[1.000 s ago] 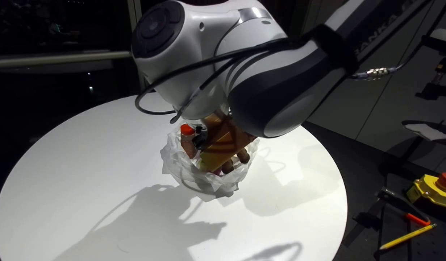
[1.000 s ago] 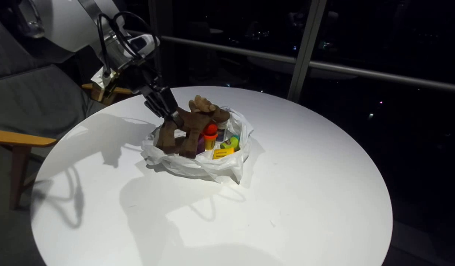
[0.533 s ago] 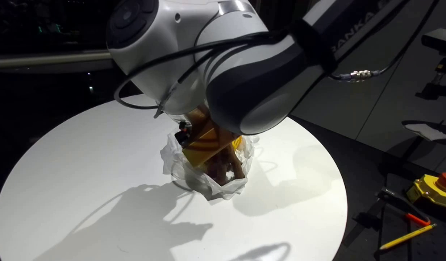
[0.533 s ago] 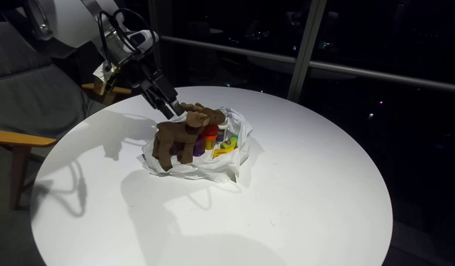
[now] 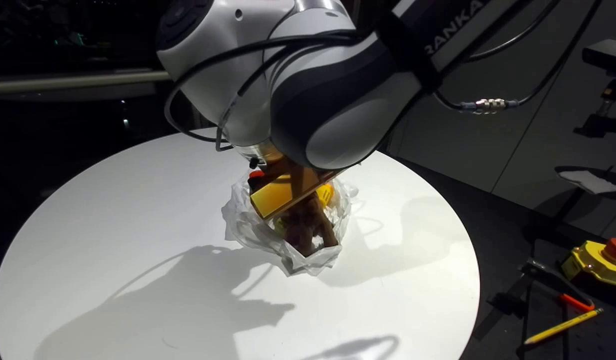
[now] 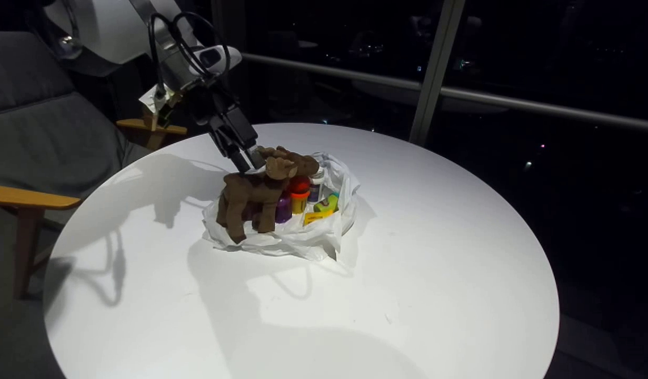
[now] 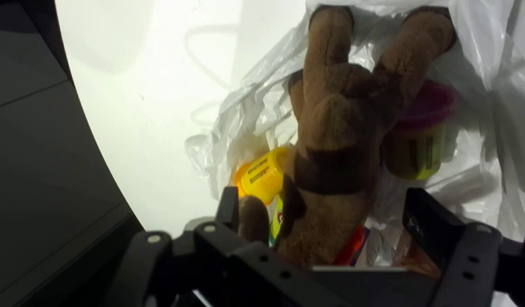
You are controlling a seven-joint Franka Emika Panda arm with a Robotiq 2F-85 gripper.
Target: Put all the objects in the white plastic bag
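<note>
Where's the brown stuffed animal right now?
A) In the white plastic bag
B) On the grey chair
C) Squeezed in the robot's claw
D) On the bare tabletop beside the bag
A: in both exterior views the brown plush animal is in the white plastic bag, and the wrist view shows the gripper open.

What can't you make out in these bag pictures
In the wrist view:
brown plush animal, lower end hidden by the pincer
white plastic bag, cut off by top and right edges
yellow container, print too small to read
In an exterior view:
purple object, partly hidden by the brown plush animal
</note>
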